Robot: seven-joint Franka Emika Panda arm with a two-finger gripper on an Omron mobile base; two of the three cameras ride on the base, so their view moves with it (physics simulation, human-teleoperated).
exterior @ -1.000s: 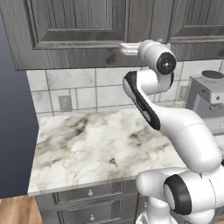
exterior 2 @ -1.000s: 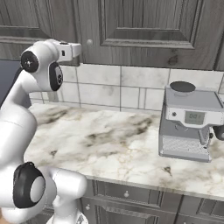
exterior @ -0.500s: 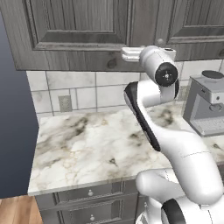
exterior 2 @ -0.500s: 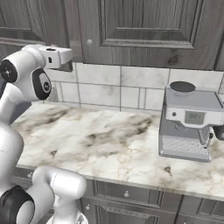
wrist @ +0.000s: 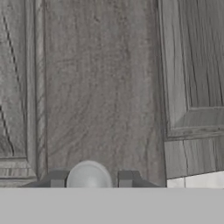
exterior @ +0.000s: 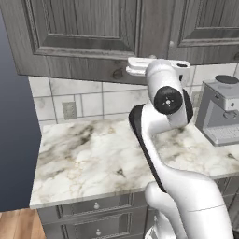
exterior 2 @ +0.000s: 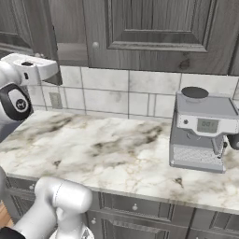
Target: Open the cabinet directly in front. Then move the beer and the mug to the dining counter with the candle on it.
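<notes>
Cabinet (wrist: pixel 100 87) knob (wrist: pixel 89 176), between gripper (wrist: pixel 89 179) fingertips

Veined marble worktop (exterior: pixel 93 154), pale tiled backsplash (exterior 2: pixel 116 95), grey drawers (exterior: pixel 88 217), wooden floor (exterior: pixel 16 226).

- Marble desk (exterior: pixel 93 158) against the wall, white with grey-brown veins.
- Silver espresso machine (exterior 2: pixel 201 129) upright at the desk's right end, small display on its front, near the back wall.
- Pale tile backsplash (exterior 2: pixel 116 91) behind the desk.
- Wall outlet (exterior: pixel 69 110) set in the tiles, left side.
- Grey drawers (exterior: pixel 88 217) with small round knobs under the desk.
- Wood floor (exterior: pixel 14 225) at lower left.
</notes>
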